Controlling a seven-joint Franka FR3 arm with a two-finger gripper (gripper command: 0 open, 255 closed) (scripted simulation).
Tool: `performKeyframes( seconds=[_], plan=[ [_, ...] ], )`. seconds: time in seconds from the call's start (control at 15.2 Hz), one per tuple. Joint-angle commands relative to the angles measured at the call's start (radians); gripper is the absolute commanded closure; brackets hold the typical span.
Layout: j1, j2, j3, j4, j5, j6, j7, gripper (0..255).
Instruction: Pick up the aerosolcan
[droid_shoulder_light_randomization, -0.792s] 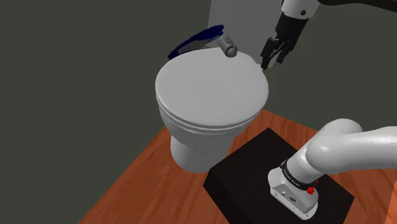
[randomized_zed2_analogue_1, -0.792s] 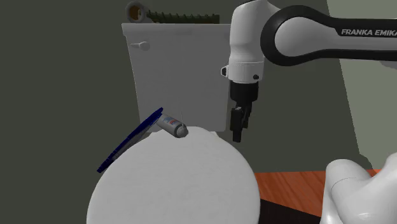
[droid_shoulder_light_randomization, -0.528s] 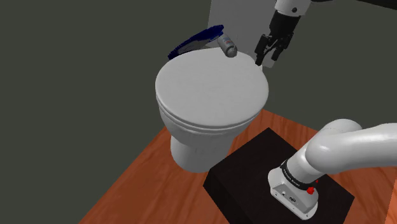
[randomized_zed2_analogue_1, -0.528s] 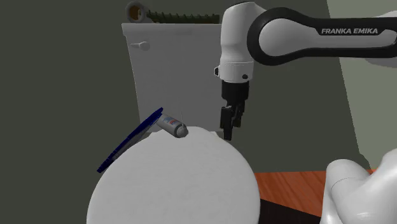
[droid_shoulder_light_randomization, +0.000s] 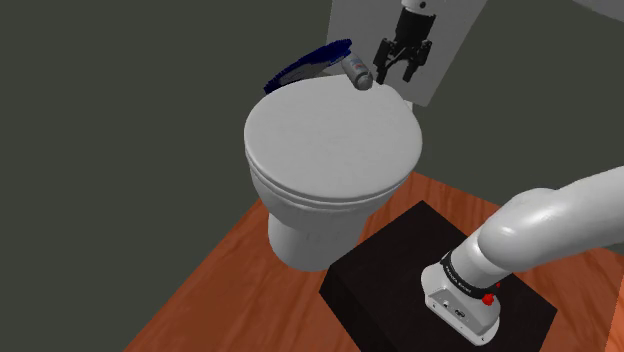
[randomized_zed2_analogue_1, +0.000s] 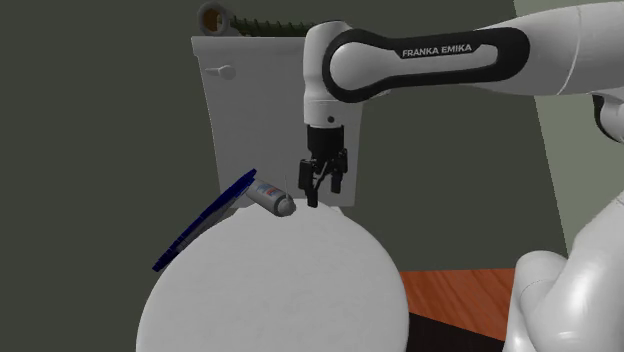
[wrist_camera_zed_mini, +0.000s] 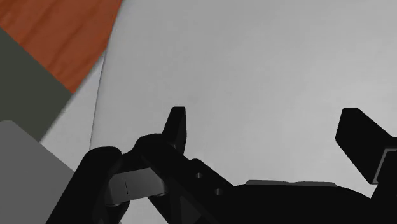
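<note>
The aerosol can (droid_shoulder_light_randomization: 355, 73) (randomized_zed2_analogue_1: 272, 199) is a small grey cylinder with a printed label. It lies on its side at the back edge of the white toilet lid (droid_shoulder_light_randomization: 330, 140) (randomized_zed2_analogue_1: 280, 290), against a curved blue object (droid_shoulder_light_randomization: 305, 63) (randomized_zed2_analogue_1: 205, 220). My black gripper (droid_shoulder_light_randomization: 394, 78) (randomized_zed2_analogue_1: 324, 195) hangs open just beside the can, on the shoulder view's right of it, fingertips pointing down close above the lid's rear. The wrist view has the two fingers standing wide apart (wrist_camera_zed_mini: 267, 130) over the pale lid (wrist_camera_zed_mini: 254, 63), nothing between them.
The white tank (randomized_zed2_analogue_1: 250, 120) rises right behind the gripper, with a flush handle (randomized_zed2_analogue_1: 222, 71) and a round brownish item (randomized_zed2_analogue_1: 215, 17) on top. My black stand (droid_shoulder_light_randomization: 400, 270) sits on the wooden floor (droid_shoulder_light_randomization: 230, 290) in front of the toilet. Dark grey-green walls surround it.
The gripper has travelled toward the shoulder view's left, from beyond the lid's right rim to just beside the can, and has turned about its wrist. The can has not moved.
</note>
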Motion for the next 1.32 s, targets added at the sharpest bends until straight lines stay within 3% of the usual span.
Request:
performKeyframes(
  seconds=[0.0, 0.53, 0.92, 1.25],
  plan=[
    [-0.010, 0.085, -0.008, 0.064, 0.007, 0.020, 0.017, 0],
    [-0.051, 0.390, -0.053, 0.366, 0.047, 0.023, 0.064, 0],
    [-0.091, 0.643, -0.085, 0.671, 0.095, -0.032, 0.096, 0],
    [-0.090, 0.634, -0.084, 0.605, 0.095, 0.026, 0.093, 0]
  ],
)
